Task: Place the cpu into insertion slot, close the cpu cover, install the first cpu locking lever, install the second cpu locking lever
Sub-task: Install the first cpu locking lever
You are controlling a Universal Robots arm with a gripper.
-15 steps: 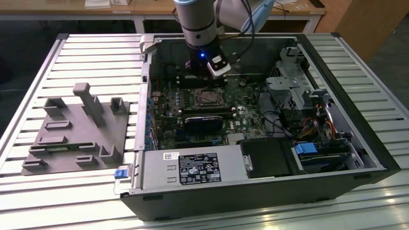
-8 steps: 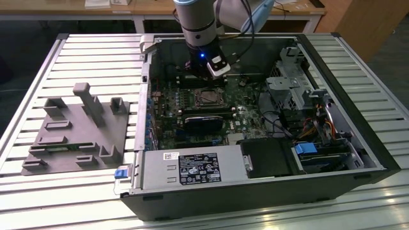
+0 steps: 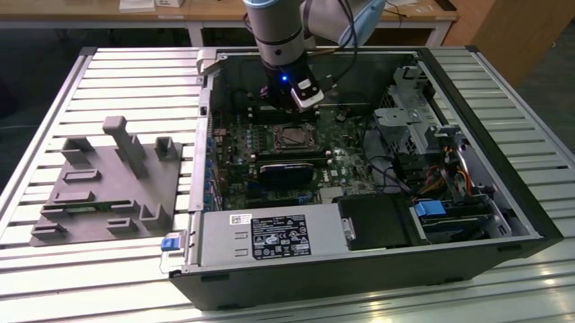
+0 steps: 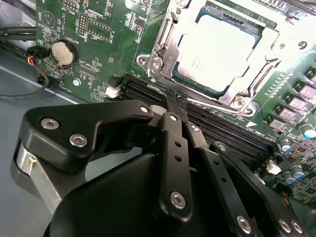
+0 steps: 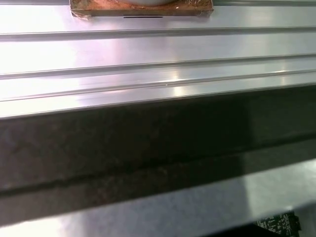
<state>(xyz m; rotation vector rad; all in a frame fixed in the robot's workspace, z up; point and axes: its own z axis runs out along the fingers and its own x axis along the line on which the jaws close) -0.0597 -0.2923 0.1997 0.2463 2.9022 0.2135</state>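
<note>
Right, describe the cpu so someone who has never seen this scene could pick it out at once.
Start at the open computer case on the slatted table and look at the green motherboard inside it. Near the board's middle sits the insertion slot, and the cpu lies in it under the cpu cover, just beyond the gripper. It is the one flat, dull silver square there, unlike the long black slots beside it.

cpu (image 4: 217, 54) in insertion slot (image 4: 195, 86) | cpu cover (image 4: 269, 47) over cpu

Grey cylindrical arm segment (image 3: 275, 30), blue light at wrist, black cable alongside; matte black linkage gripper (image 4: 173, 101) with silver screws.
</note>
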